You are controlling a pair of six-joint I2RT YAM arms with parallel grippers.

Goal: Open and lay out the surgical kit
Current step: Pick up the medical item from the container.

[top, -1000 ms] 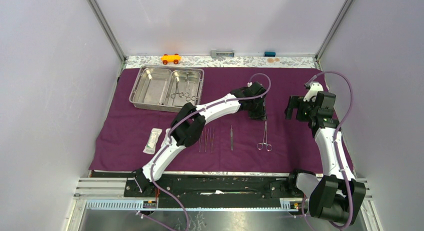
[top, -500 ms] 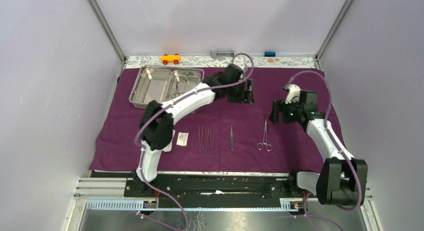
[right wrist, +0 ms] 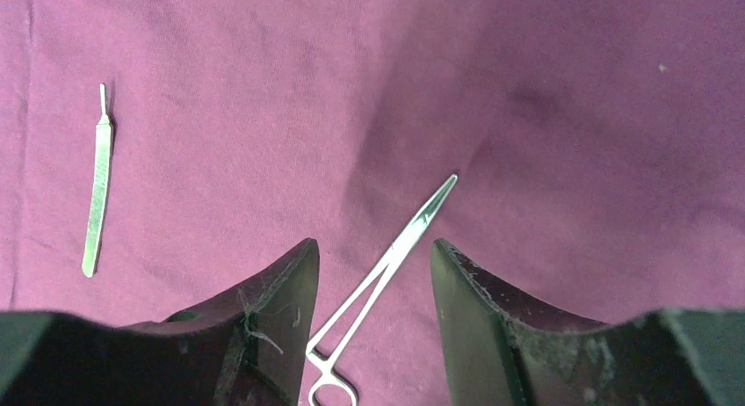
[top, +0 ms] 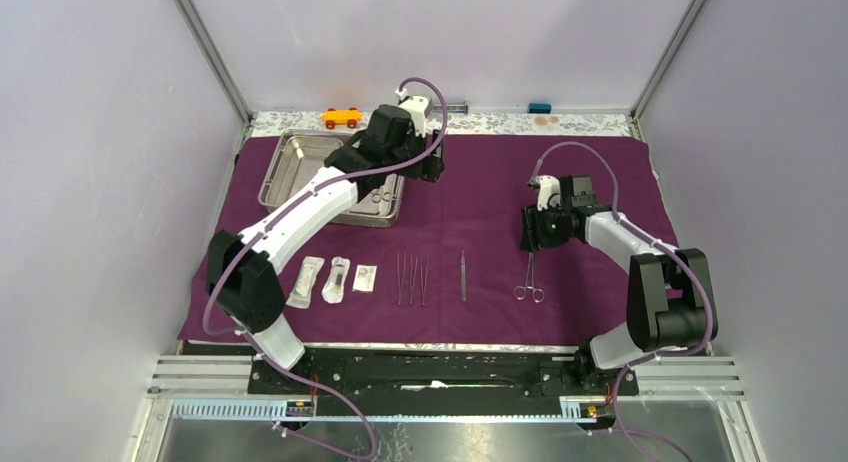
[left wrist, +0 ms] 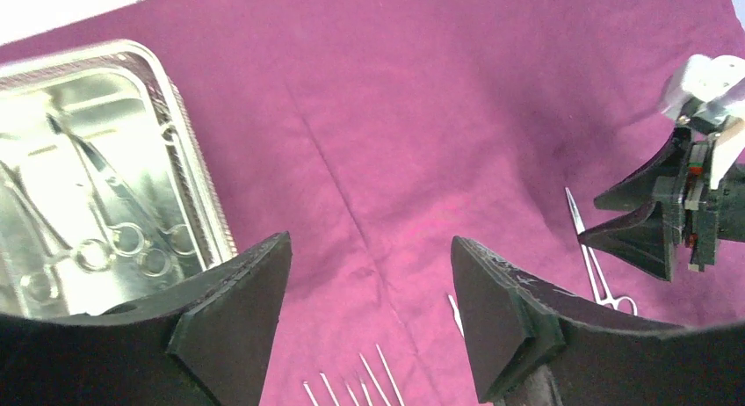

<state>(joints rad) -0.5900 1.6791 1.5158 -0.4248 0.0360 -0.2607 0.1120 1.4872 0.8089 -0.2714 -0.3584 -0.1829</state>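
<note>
Both jaws released, nothing held; kit partly laid out on the wrap.
My right jaws stand apart and empty, low over the ring-handled forceps point(right wrist: 386, 265), its shaft running up between them untouched; I judge they straddle it to square it with the row. My left jaws are spread wide, empty, hovering just beside the right rim of the steel tray point(left wrist: 198, 204), likely because more ringed instruments point(left wrist: 105, 248) lie in its right compartment, not yet fetched. The purple cloth wrap point(top: 480, 172) lies flat on the desk as the working field. Along its near edge lie the sealed packets point(top: 335, 279), tweezers point(top: 412, 279) and a thin steel tool point(top: 463, 275), spaced apart for easy picking. The orange toy car point(top: 342, 116) sits off the wrap.
</note>
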